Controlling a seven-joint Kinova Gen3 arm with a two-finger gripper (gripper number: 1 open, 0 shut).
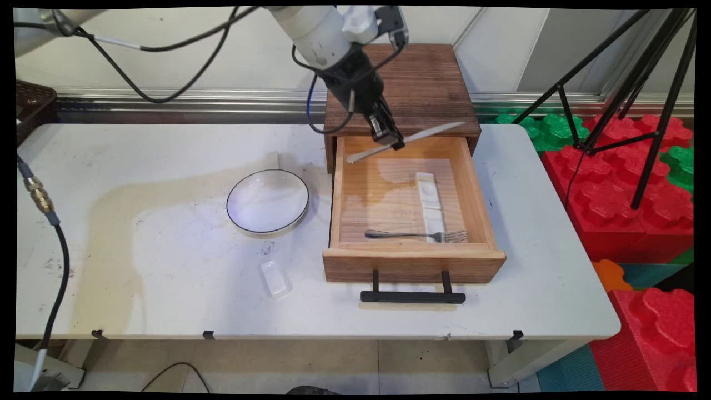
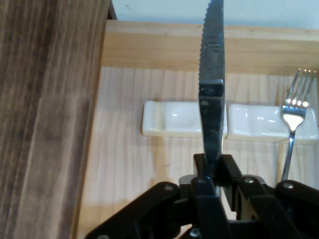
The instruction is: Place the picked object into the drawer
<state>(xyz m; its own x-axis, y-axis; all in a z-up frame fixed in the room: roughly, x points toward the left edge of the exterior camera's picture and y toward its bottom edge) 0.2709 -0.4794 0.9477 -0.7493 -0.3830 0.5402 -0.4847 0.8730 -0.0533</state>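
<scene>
My gripper (image 1: 395, 143) is shut on a metal table knife (image 1: 408, 141), held level above the back part of the open wooden drawer (image 1: 414, 264). In the hand view the knife (image 2: 212, 79) runs up from the fingers (image 2: 200, 167), serrated edge to the left. Below it, inside the drawer, lie two white rests (image 2: 175, 118) end to end, and a fork (image 2: 294, 112) rests across the right one. In the main view the rests (image 1: 429, 203) lie along the drawer's right half, with the fork (image 1: 416, 235) crossing near the front.
The drawer comes out of a dark wooden cabinet (image 1: 422, 83) at the table's back. A white black-rimmed plate (image 1: 268, 201) lies left of the drawer, with a small clear block (image 1: 275, 278) in front of it. Red and green foam blocks (image 1: 627, 183) and a tripod (image 1: 639, 83) stand at right.
</scene>
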